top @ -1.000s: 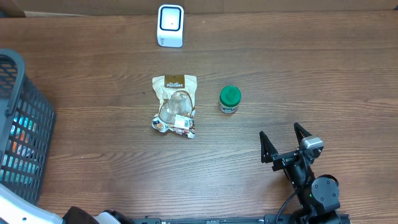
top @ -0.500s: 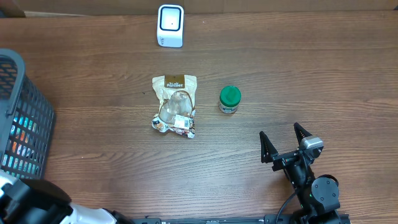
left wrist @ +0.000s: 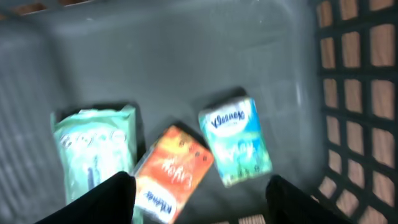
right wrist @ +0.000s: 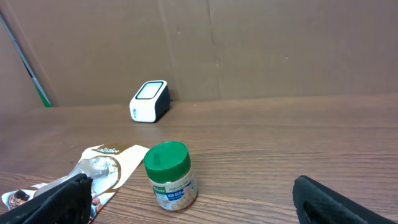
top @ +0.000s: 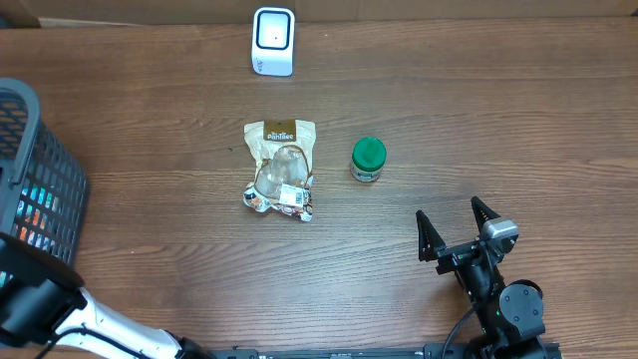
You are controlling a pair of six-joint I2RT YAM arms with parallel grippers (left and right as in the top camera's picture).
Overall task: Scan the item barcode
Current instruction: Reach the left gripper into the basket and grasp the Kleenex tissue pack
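The basket (left wrist: 186, 50) holds three packets (left wrist: 235, 140) (blurred, print unclear)

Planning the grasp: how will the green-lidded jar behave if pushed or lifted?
The green-lidded jar looks rigid, so probably firm to pinch. Upright and squat, it likely slides rather than tips; knocked onto its round side, it may roll.

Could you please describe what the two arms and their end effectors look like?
The right end effector has two black, pointed fingers with a small silver block behind them, then a round black joint housing and a black cable. The left arm shows a white link ending in a black section; the left end effector also has black fingers.
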